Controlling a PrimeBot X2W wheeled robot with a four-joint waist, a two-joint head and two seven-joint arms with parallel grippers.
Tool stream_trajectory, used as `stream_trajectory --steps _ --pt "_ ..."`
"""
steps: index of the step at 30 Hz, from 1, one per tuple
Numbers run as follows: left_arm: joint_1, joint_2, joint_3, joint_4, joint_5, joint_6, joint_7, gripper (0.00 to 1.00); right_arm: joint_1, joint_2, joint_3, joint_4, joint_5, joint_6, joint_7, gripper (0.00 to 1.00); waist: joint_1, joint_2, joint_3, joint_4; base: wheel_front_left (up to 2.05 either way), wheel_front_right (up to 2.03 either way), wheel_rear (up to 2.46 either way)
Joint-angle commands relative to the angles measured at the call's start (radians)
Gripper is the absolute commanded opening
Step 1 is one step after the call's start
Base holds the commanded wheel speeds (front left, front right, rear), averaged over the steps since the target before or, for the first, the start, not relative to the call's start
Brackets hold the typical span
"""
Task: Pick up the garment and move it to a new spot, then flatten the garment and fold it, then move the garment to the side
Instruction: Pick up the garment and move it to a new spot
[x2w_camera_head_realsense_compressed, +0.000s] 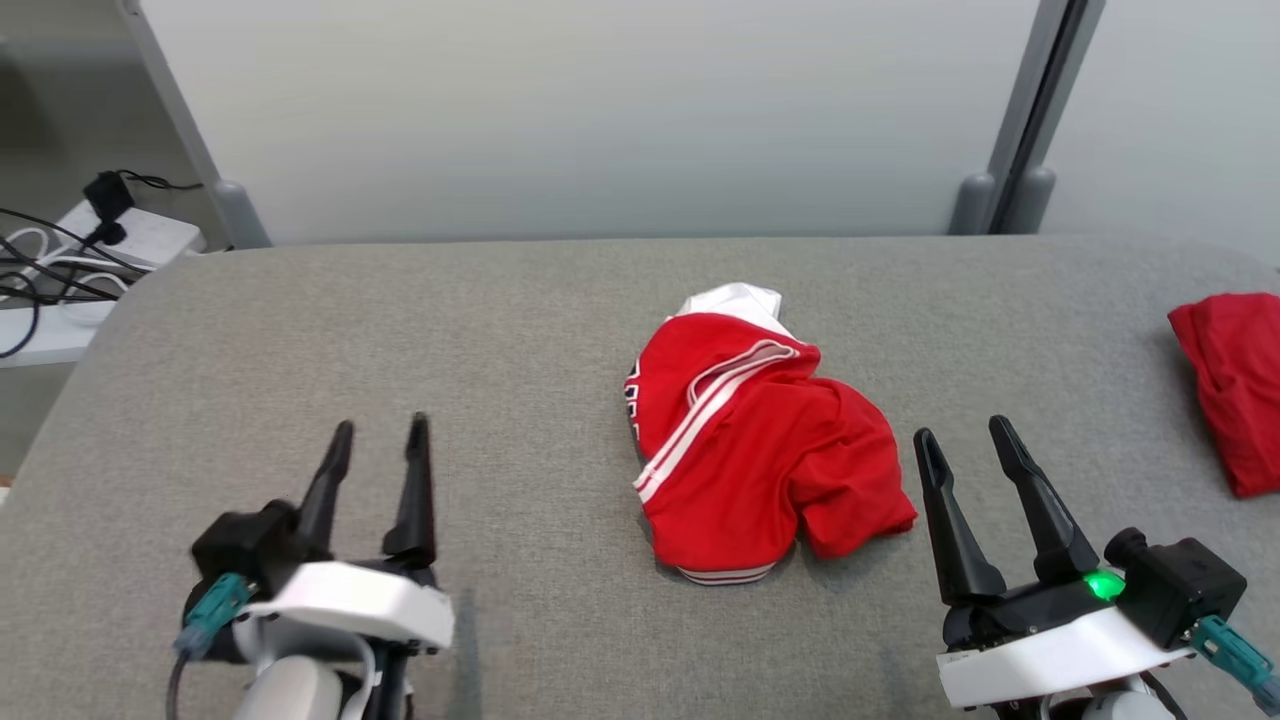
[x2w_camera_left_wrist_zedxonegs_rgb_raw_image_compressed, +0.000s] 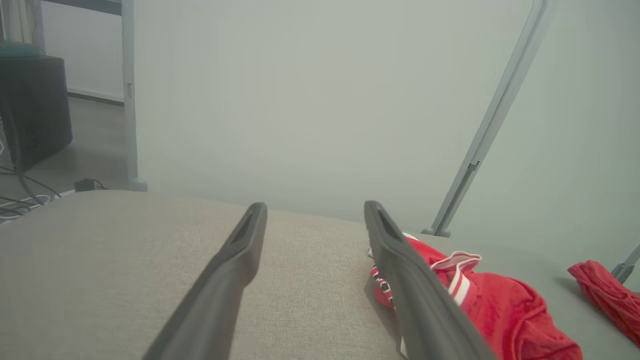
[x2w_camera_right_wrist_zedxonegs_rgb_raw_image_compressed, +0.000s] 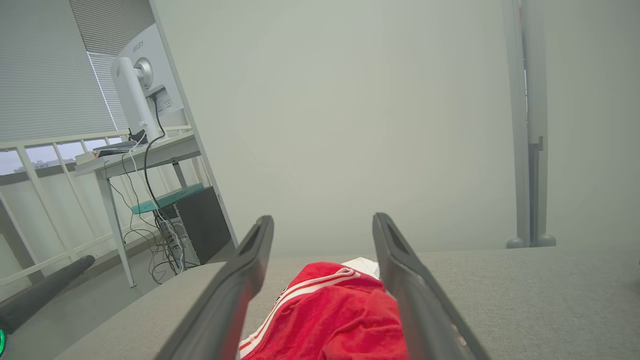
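- Garment (x2w_camera_head_realsense_compressed: 760, 440): red, with white stripes along one seam and a striped band at its near hem, lying crumpled in a heap. It rests on the grey fabric surface (x2w_camera_head_realsense_compressed: 400, 320), slightly right of centre in the head view. A white part shows at its far edge.
- Left gripper (x2w_camera_head_realsense_compressed: 381, 422): at the lower left of the head view, its two dark fingers spread wide with nothing between them. It stands well apart from the garment, on the garment's left. In the left wrist view one finger partly hides the garment's near edge.
- Right gripper (x2w_camera_head_realsense_compressed: 961, 428): at the lower right of the head view, fingers likewise wide and empty. It is near the garment's right side but not touching it. In the right wrist view the red cloth shows low between the two fingers.
- Second red cloth (x2w_camera_head_realsense_compressed: 1235, 385): at the right edge of the surface, well apart from the garment.
- Surroundings: a pale partition panel (x2w_camera_head_realsense_compressed: 600, 110) stands behind the surface. A white power strip (x2w_camera_head_realsense_compressed: 140, 235) with dark cables lies beyond the far left corner. A desk (x2w_camera_right_wrist_zedxonegs_rgb_raw_image_compressed: 145, 155) carrying a monitor (x2w_camera_right_wrist_zedxonegs_rgb_raw_image_compressed: 137, 75) shows in the right wrist view.
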Motion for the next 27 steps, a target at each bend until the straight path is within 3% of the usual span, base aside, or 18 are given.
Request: stream_trajectory --steps 1,9,15,27 --pt "-0.004 0.013 0.059 -0.043 0.018 -0.007 -0.009 1.0 -0.013 0.0 0.017 -0.017 0.0 0.0 -0.006 1.0 0.0 -0.0001 -0.013 0.013 0.0 0.0 0.0" --pt "0.128 -0.011 0.183 -0.192 0.16 -0.015 -0.009 1.0 0.038 0.005 -0.043 0.001 -0.026 0.0 -0.006 1.0 0.0 -0.0001 -0.037 0.03 0.0 0.0 0.0" --pt "0.207 -0.023 0.198 -0.238 0.28 -0.043 -0.009 1.0 0.081 0.009 -0.06 0.025 -0.038 0.0 -0.006 1.0 0.0 -0.0001 -0.046 0.029 0.0 0.0 0.0" --pt "0.25 -0.036 0.195 -0.245 0.3 -0.049 -0.009 1.0 0.113 0.014 -0.101 0.105 -0.062 0.0 -0.006 1.0 0.0 -0.0001 -0.046 0.007 0.0 0.0 0.0"
